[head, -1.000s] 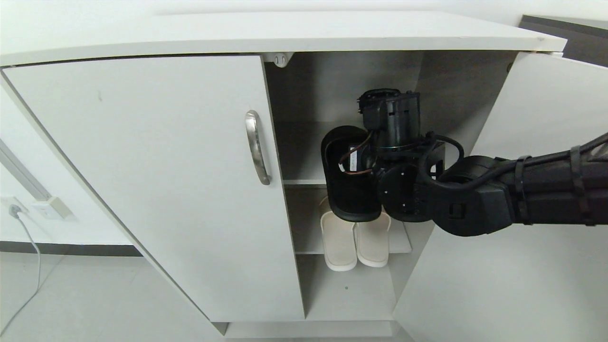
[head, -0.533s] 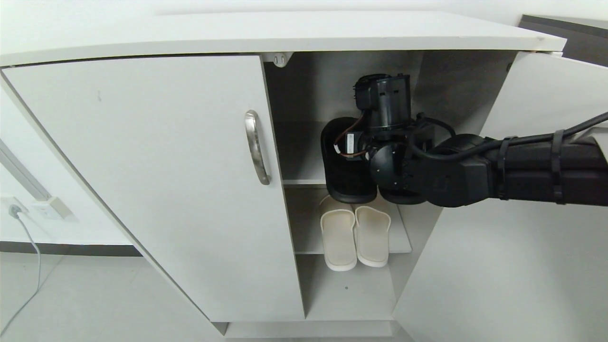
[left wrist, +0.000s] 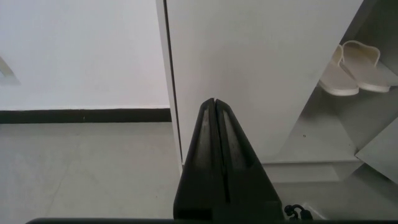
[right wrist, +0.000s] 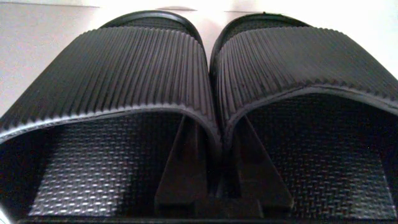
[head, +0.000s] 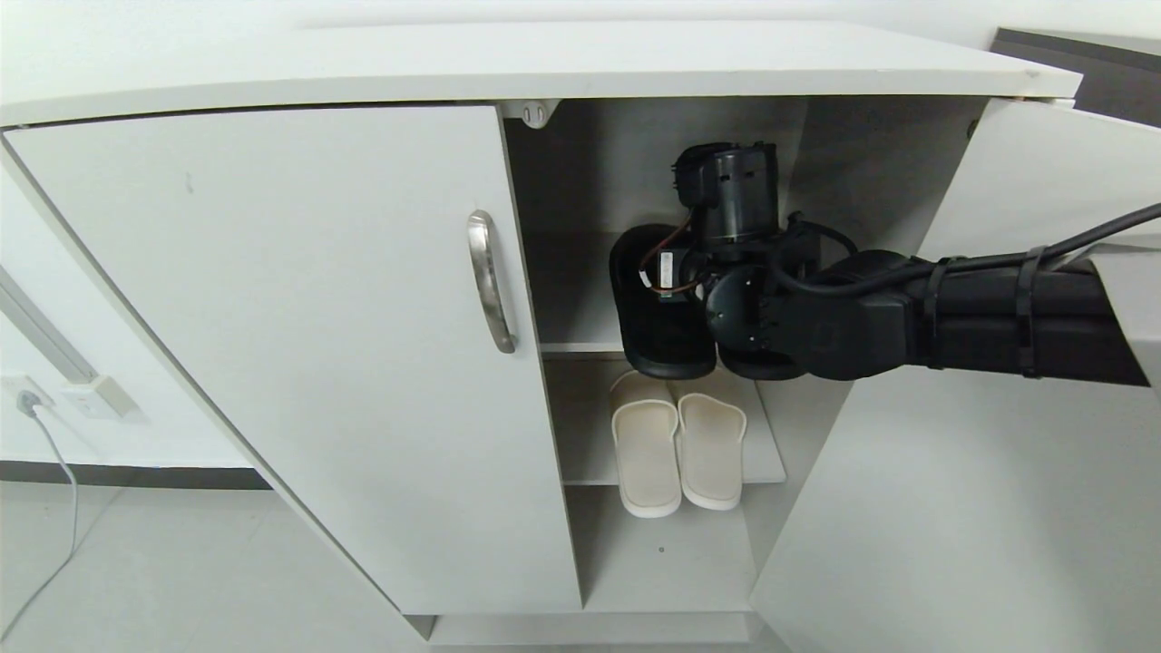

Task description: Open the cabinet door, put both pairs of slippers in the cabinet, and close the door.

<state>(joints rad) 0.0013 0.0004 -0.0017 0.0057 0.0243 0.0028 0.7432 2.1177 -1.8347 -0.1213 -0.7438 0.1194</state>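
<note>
**Right wrist view:** the right gripper [right wrist: 221, 171] has one finger [right wrist: 183, 165] inside each of the black slippers [right wrist: 143, 74], beneath the ribbed straps. The fingers are narrowly spread and pinch the pair's two touching inner walls between them.

**Head view:** the pair sits toes-inward in the cabinet [head: 544, 59] at the upper shelf [head: 567, 347], heels past its front edge. Whether the soles rest on it cannot be told. Below the fingers, the white slippers [head: 676, 444] lie side by side on the lower shelf [head: 771, 467], heels overhanging. The right-hand door [head: 998, 381] stands open beside the arm; the left-hand door [head: 272, 345] is closed.

**Left wrist view:** the left gripper [left wrist: 214, 109], fingers pressed together and holding nothing, hangs outside, before the closed door.
</note>
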